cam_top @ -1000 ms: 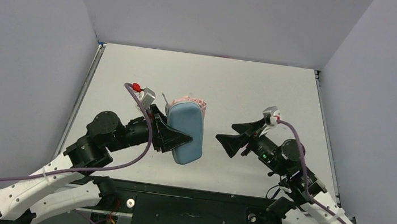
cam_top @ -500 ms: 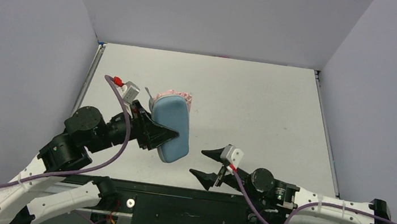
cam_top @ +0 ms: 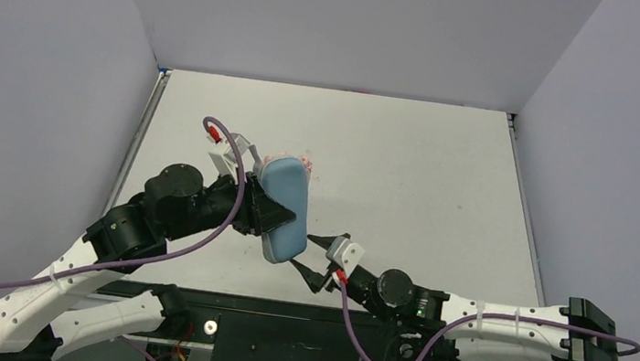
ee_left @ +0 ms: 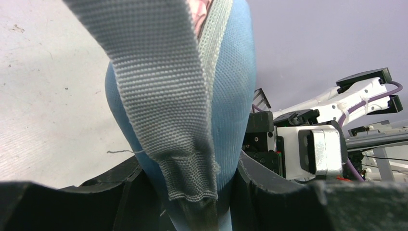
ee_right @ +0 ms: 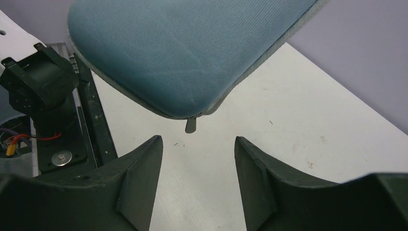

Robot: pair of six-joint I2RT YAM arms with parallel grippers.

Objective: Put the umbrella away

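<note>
A light blue oblong case point(cam_top: 281, 208) is held off the table, and my left gripper point(cam_top: 277, 219) is shut on its near half from the left. A bit of the umbrella's pink fabric point(cam_top: 305, 161) pokes out at the case's far end; the rest of the umbrella is hidden inside. In the left wrist view the case point(ee_left: 231, 96) fills the gap between the fingers, with a grey woven strap point(ee_left: 163, 96) hanging in front and pink fabric point(ee_left: 201, 8) at the top. My right gripper point(cam_top: 307, 254) is open just right of the case's near end. Its fingers sit below the case point(ee_right: 192, 53) and a small zipper pull point(ee_right: 191, 125), with nothing between them.
The right arm point(cam_top: 484, 316) lies low along the table's near edge point(cam_top: 319, 309). The white tabletop point(cam_top: 409, 173) is walled in at the left, back and right. The right arm's wrist camera point(ee_left: 315, 151) shows close beside the case.
The right arm swung from the right side down to the near edge and left up to the case, its jaws narrowing. The left arm shifted the case slightly left and back.
</note>
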